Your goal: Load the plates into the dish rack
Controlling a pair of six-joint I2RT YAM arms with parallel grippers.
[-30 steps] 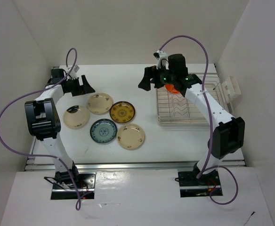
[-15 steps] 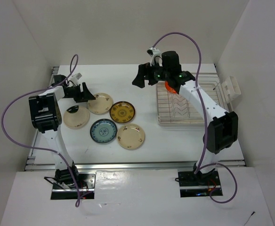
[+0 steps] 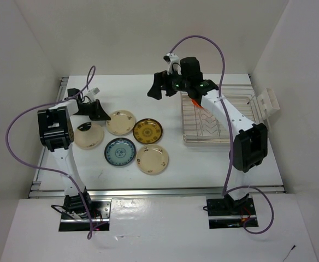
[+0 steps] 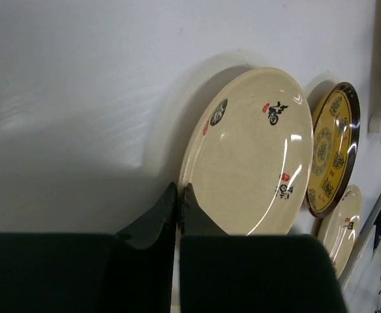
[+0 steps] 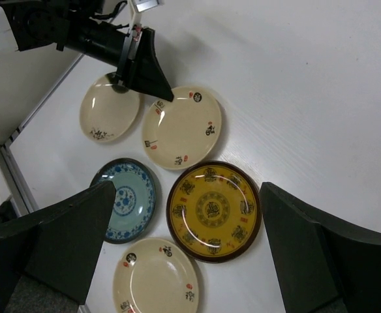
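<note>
Five plates lie flat on the white table: a cream plate (image 3: 88, 136), a second cream plate (image 3: 120, 122) (image 4: 256, 156), a brown and gold plate (image 3: 147, 131) (image 5: 213, 210), a blue patterned plate (image 3: 120, 151) (image 5: 126, 199) and a third cream plate (image 3: 152, 158) (image 5: 154, 282). An orange plate (image 3: 194, 101) stands in the silver wire dish rack (image 3: 217, 128), partly hidden by my right arm. My left gripper (image 3: 98, 113) (image 4: 178, 189) is shut on the second cream plate's left rim. My right gripper (image 3: 164, 87) (image 5: 187, 195) hangs wide open above the bare table behind the brown and gold plate.
A small white bracket (image 3: 266, 103) sits at the rack's right side. White walls enclose the table on the left, back and right. Purple cables loop over both arms.
My left gripper has shut and edged right to the cream plate's rim. My right gripper has moved a little left, away from the rack and the orange plate, and now hangs over the bare table behind the flat plates.
</note>
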